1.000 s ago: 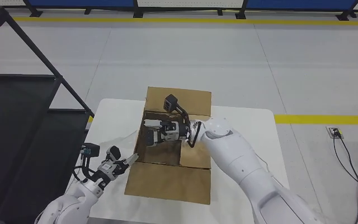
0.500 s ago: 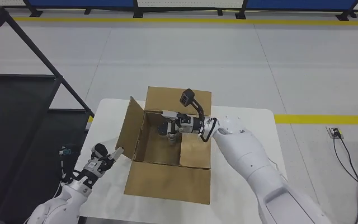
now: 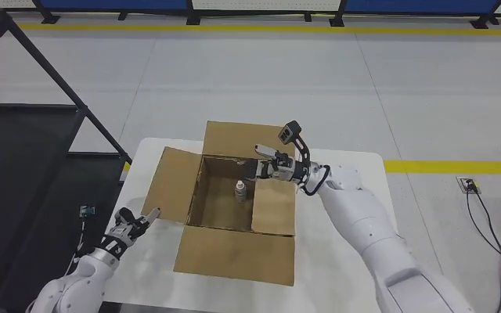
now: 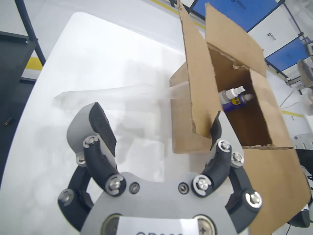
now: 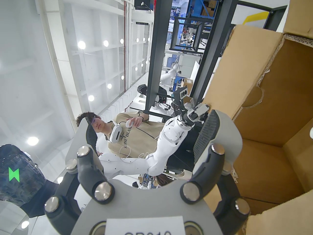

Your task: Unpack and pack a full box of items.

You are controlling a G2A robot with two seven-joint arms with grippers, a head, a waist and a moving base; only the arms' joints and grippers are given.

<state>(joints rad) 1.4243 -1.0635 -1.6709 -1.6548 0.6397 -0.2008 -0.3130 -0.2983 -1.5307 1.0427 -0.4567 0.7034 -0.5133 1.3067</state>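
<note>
Unpacking step, seemingly: box (image 3: 235, 254) sitting open mid-surface (image 3: 156, 262), bottle (image 3: 240, 189) standing inside. Right claw (image 3: 258, 159) hanging released at bottle's 1 o'clock. Left claw (image 3: 150, 217) released at box's 8 o'clock. Next move likely calling for right claw withdrawing rightward from bottle.

The box's (image 3: 235, 254) walls hide much of its floor in the top view, and the bottle (image 3: 241, 188) inside is too small to tell its kind. From the left wrist, a raised flap (image 4: 195, 79) covers the lower parts of the bottle and a blue can (image 4: 236, 101). Whether the left gripper's (image 4: 157, 114) far finger (image 4: 216, 128) touches that flap cannot be told. In the right wrist view, the frame's edge cuts off a white object (image 5: 311, 133) in the box.
</note>
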